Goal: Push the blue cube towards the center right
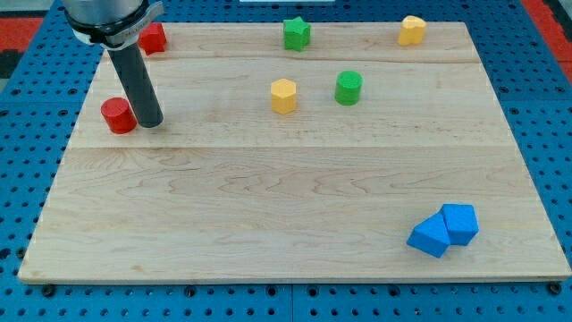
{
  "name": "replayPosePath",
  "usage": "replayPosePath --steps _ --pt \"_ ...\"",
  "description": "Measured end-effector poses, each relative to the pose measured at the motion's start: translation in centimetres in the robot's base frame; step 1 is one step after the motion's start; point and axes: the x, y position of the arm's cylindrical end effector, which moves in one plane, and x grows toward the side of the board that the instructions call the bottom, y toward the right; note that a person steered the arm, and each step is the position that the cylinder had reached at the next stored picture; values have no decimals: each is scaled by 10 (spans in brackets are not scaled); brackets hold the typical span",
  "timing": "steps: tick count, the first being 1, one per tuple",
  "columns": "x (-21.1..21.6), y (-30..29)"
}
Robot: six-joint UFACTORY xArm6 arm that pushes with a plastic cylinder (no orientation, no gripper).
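Note:
Two blue blocks sit touching near the view's bottom right: a blue triangular block on the left and the blue cube (460, 223) on its upper right. My tip (149, 122) rests on the board at the view's upper left, right beside a red cylinder (118, 115). The tip is far from the blue blocks, across the board.
A red block (154, 38) is partly hidden behind the rod at the top left. A green block (297, 33) and a yellow block (412, 29) lie along the top edge. A yellow block (283, 95) and a green cylinder (349, 87) sit near the upper middle. The wooden board (268, 206) lies on a blue pegboard.

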Motion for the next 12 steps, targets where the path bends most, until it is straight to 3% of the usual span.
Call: replayPosePath --steps 1,3,4,5,6,7,8,11,12 --pt "-3 1" --pt "-50 19" --pt "-70 122" --pt "-8 141" --pt "80 214" --pt "142 308" --pt "178 366" --pt "213 399" --pt "187 408"
